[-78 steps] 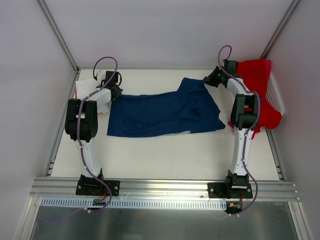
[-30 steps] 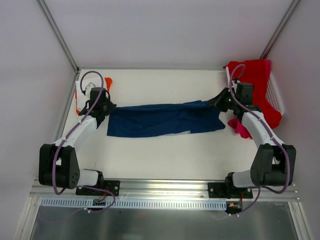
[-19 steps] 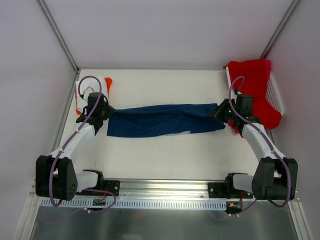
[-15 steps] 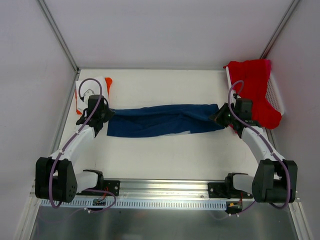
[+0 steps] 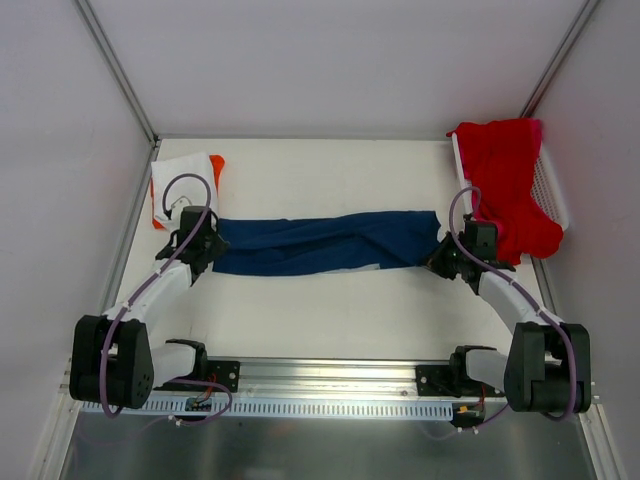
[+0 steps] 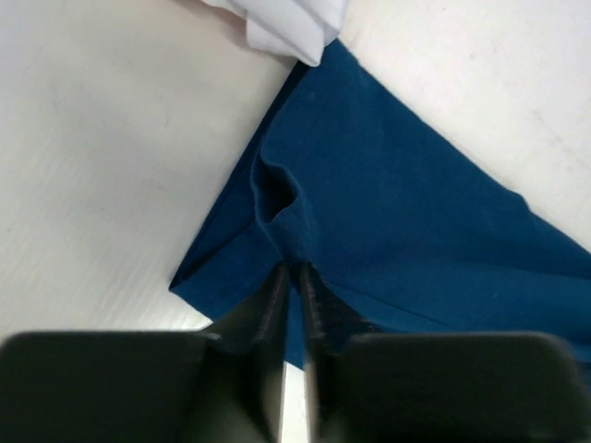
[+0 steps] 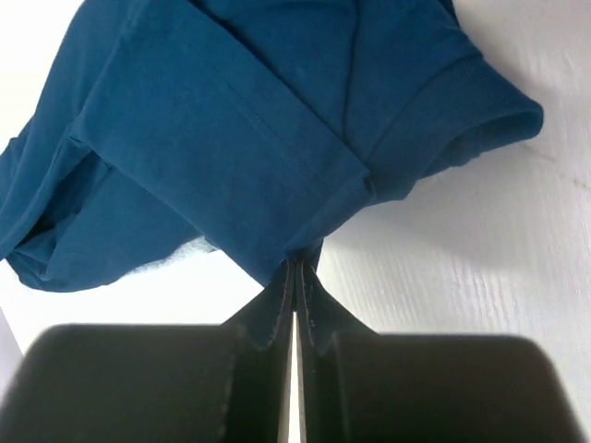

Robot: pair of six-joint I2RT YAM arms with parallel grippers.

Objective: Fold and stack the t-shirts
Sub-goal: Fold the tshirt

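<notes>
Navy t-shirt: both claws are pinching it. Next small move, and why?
Probably open both claws and let it settle. The left claw pinches one end of the navy t-shirt, the right claw the other, and the cloth lies doubled in a long flat band on the table, so the lengthwise fold looks done.

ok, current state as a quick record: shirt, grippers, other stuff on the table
worked item: navy blue cloth t-shirt, stretched between both grippers, on the white table
left gripper: shut on its left end
right gripper: shut on its right end
far left: folded white shirt over an orange one
far right: red shirt draped over white mesh basket
</notes>
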